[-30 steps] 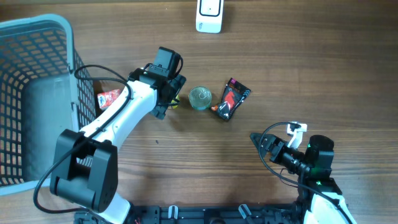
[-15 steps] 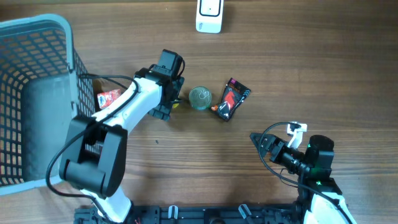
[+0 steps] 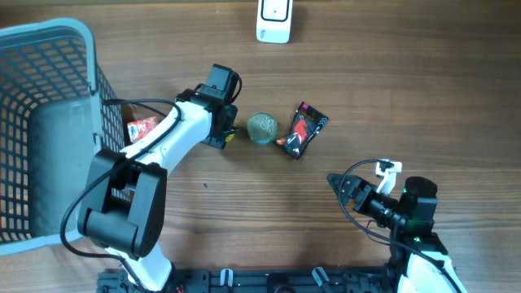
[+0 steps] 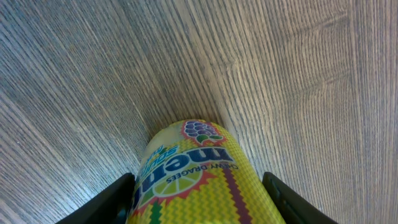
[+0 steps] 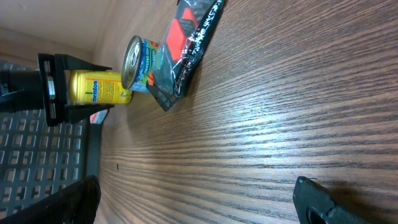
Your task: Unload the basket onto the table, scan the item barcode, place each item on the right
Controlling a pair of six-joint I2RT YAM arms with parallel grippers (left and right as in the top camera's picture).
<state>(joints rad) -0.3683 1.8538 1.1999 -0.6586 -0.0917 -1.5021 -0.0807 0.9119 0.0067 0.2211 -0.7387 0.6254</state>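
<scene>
Left gripper (image 4: 199, 182) straddling candy tube (image 4: 193, 165), can't tell if pinching yet. Round tube could squirt out, hit can (image 3: 261, 128). Right gripper (image 5: 193, 190) spread.

Yellow mentos tube (image 4: 193, 180) cut off at the wrist view's bottom edge, mostly hidden under the left claw (image 3: 223, 137) overhead.

Two robot arms: left arm (image 3: 175, 138) centre left, right arm (image 3: 407, 213) lower right.
One pale blue wire basket (image 3: 49, 73), upper left.
One white scanner (image 3: 274, 20), top centre.
Four small items mid-frame: one yellow candy tube (image 4: 199, 180), one round can (image 3: 261, 128), one black-and-red pouch (image 3: 303, 130), one red packet (image 3: 142, 127) beside basket.
One wooden table (image 3: 391, 98).
</scene>
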